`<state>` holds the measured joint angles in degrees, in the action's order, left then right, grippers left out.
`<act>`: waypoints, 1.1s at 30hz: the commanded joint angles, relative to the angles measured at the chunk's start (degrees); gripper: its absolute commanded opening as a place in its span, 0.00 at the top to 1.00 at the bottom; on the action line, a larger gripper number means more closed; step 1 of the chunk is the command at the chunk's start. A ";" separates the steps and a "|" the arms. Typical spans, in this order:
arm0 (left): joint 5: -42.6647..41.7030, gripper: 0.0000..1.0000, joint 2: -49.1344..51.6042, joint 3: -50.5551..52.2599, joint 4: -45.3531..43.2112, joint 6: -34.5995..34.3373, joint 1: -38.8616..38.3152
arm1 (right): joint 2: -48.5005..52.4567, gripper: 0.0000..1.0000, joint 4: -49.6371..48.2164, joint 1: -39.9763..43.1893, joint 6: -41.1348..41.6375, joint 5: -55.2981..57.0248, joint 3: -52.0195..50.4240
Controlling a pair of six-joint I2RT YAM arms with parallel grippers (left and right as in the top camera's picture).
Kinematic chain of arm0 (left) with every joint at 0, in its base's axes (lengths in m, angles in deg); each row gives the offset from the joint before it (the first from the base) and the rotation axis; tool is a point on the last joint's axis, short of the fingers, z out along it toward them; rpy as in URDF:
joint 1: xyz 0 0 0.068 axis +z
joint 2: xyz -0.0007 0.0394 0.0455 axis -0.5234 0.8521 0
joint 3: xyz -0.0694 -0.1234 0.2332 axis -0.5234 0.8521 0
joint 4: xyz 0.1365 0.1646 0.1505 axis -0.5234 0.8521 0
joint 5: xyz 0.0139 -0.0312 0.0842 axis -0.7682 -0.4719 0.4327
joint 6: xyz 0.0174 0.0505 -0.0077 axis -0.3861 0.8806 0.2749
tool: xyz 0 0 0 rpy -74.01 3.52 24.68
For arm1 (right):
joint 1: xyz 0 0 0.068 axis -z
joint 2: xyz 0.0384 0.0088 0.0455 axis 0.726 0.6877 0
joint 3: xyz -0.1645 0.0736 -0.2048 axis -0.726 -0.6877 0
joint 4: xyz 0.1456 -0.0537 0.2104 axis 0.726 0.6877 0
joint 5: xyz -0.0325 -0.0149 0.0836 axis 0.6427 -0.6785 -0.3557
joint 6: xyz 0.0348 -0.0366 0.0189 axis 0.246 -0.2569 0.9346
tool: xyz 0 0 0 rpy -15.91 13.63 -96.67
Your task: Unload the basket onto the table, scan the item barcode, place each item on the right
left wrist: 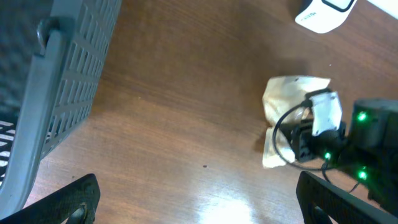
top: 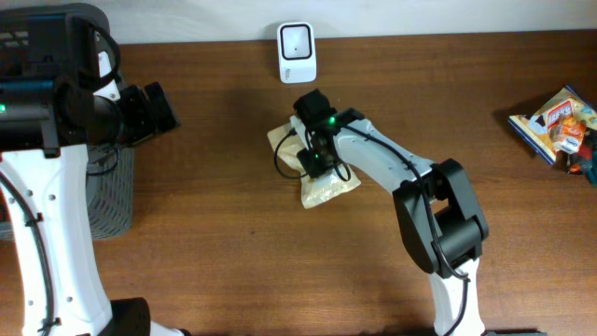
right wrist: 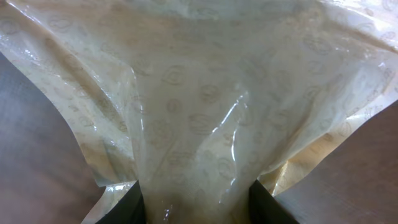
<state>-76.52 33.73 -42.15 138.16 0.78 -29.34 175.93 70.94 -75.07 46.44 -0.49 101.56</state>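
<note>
Table (top: 233, 233): brown wood surface, carrying everything listed below.
Basket (top: 112, 196): grey mesh, at the left edge, under the left arm (top: 47, 233).
Right arm (top: 382, 163): reaching from the near edge to the table centre; by far the nearer arm to the task item.
Pouch (top: 326, 189): task item, lying at table centre directly beneath the right gripper (top: 315, 159). Long axis diagonal in the overhead view, from far-left to near-right.
Pouch appearance: cream, glossy, semi-transparent film with a faint repeated print; creased and drawn into a fold at the grip point.
Snack packet (top: 555, 121): colourful, at the far right edge, well apart from the work area.
Scanner (top: 297, 51): white unit at the far edge of the table, near the pouch, just beyond its far end.
Key relation: scanner straight out past the gripper, pouch between gripper and table; lift and short carry away from the robot likely required.
Right gripper state (right wrist: 196, 205): narrowed onto a bunched ridge of pouch film, pinched between both fingers (right wrist: 134, 202).
Left gripper state (left wrist: 199, 208): fully spread, empty, hovering near the basket, well apart from the pouch.
Barcode: not visible in any view; possibly on the underside.
</note>
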 commanded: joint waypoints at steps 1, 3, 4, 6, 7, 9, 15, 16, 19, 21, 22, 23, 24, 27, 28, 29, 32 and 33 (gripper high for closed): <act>0.22 0.01 -0.24 -0.09 0.04 -0.57 -0.20 | 1.31 0.75 -0.13 1.95 5.33 1.29 7.04; 0.22 0.01 -0.24 -0.09 0.04 -0.57 -0.20 | 1.31 0.76 -1.27 2.03 5.25 1.36 12.37; 0.22 0.01 -0.24 -0.09 0.04 -0.57 -0.20 | 1.31 0.78 -2.62 2.01 5.27 1.36 14.32; 0.22 0.01 -0.24 -0.09 0.04 -0.57 -0.20 | 1.31 0.84 -7.19 2.01 5.29 1.33 16.90; 0.22 0.01 -0.24 -0.09 0.04 -0.59 -0.20 | 1.31 0.84 -9.33 2.01 5.29 1.33 17.25; 0.22 0.01 -0.24 -0.09 0.04 -0.57 -0.20 | 1.33 0.85 -15.41 2.10 5.29 1.36 17.25; 0.22 0.01 -0.24 -0.09 0.04 -0.57 -0.20 | 2.86 0.39 -15.50 1.57 -0.07 -2.80 17.18; 0.22 0.01 -0.24 -0.09 0.04 -0.57 -0.20 | 4.04 0.30 -14.69 1.11 -3.06 -3.39 17.09; 0.22 0.01 -0.24 -0.09 0.04 -0.57 -0.20 | 7.61 0.19 -14.36 0.76 -7.43 -3.50 17.09; 0.22 0.01 -0.24 -0.09 0.04 -0.57 -0.20 | 10.78 0.14 -14.40 0.83 -11.30 -3.72 17.09; 0.22 0.01 -0.24 -0.09 0.04 -0.57 -0.17 | 11.98 0.14 -14.47 0.83 -12.74 -4.00 17.09; 0.22 0.01 -0.24 -0.09 0.04 -0.57 -0.20 | 13.16 0.14 -14.53 0.81 -13.27 -4.13 17.09; 0.22 0.01 -0.24 -0.09 0.04 -0.57 -0.20 | 13.70 0.14 -14.40 0.81 -13.25 -4.15 17.09; 0.22 0.01 -0.24 -0.09 0.04 -0.57 -0.20 | 14.10 0.25 -12.61 0.83 -13.20 -4.11 17.09; 0.22 0.01 -0.24 -0.09 0.04 -0.57 -0.20 | 14.08 0.34 -10.99 0.83 -12.79 -4.11 17.11; 0.22 0.01 -0.24 -0.09 0.04 -0.57 -0.20 | 14.05 0.44 -9.05 0.83 -12.76 -4.11 17.11; 0.22 0.01 -0.24 -0.09 0.04 -0.57 -0.20 | 13.70 0.55 -0.96 0.66 -11.96 -4.13 17.11; 0.22 0.01 -0.24 -0.09 0.04 -0.57 -0.20 | 13.46 0.55 2.08 0.63 -11.08 -4.20 17.11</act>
<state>-76.52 33.73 -42.15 138.16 0.78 -29.34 188.19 65.45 -74.02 33.26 -3.88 120.32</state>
